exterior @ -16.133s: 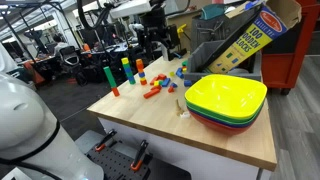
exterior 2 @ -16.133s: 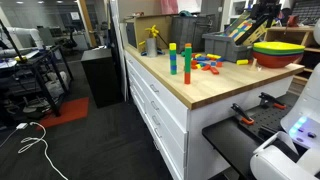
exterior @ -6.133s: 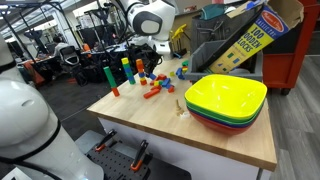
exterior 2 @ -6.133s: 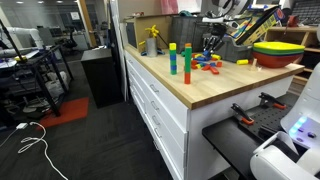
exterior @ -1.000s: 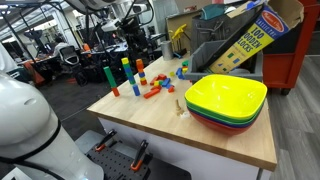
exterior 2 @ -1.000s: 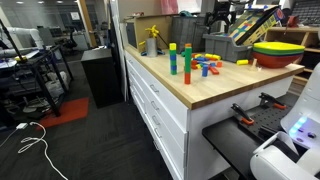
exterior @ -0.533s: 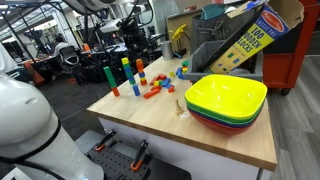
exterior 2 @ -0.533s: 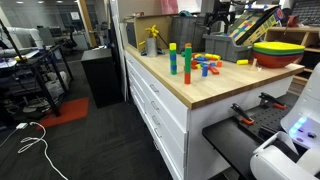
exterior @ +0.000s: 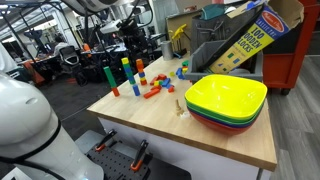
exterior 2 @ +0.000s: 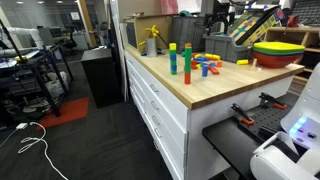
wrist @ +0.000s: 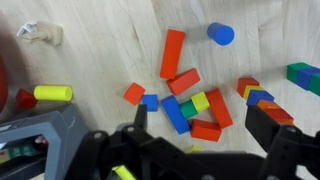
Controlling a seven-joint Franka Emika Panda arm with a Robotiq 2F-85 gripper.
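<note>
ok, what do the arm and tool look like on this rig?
Arm: white rounded links with dark joints. Tool: all black, two blocky fingers on a black body. No markings legible on either in these views.

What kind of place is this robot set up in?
Most likely a robotics lab or workshop: a wooden workbench with drawers, a red cabinet beside it, and an equipment cart in the open hall behind.

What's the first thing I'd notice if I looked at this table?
The stack of bright bowls, yellow on top, sits at one end of the wooden table. Beside it lies a jumble of colorful blocks, and the open gripper hangs above them, touching none.
</note>
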